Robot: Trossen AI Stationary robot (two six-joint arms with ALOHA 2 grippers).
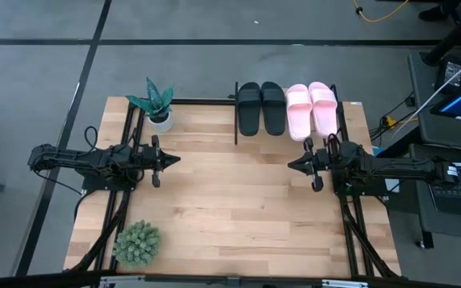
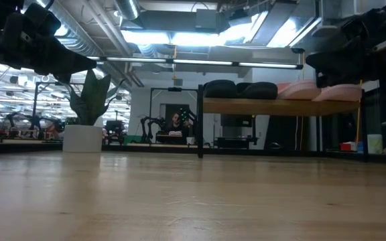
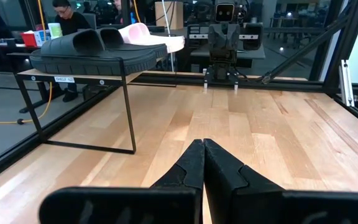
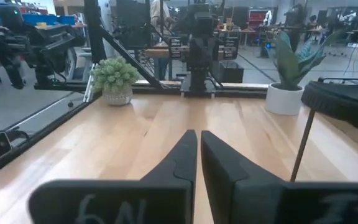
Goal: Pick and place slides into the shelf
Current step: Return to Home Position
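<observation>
High view: all four slides sit side by side on the shelf [image 1: 237, 128] at the table's [image 1: 230, 200] back edge, toward its back-right corner, with the black slides [image 1: 261, 108] on the inner side and the pink slides [image 1: 311, 110] next to the right edge. The left gripper [image 1: 170, 160] by the left edge and the right gripper [image 1: 294, 166] by the right edge face each other, each drawn to a closed point and empty. Placing looks done. To go home well, I judge each arm should pull back along its own line with fingers together. The right one needs most care, as it is near the shelf's front posts and the pink heels. The shelf board is almost wholly covered here.

Low view: the shelf, raised on thin legs, carries the black slides [image 2: 240, 89] and pink slides [image 2: 317, 92]. Both arms are dark masses cut off at the upper corners, fingers unreadable.

Left wrist view: the left gripper's [image 3: 202, 165] fingers meet, holding nothing. The pink slides [image 3: 145, 34] are mostly hidden behind the black ones.

Right wrist view: the right gripper [image 4: 197, 158] is closed to a sliver, empty. Only a black slide's rim and one post show, cut off at the side
</observation>
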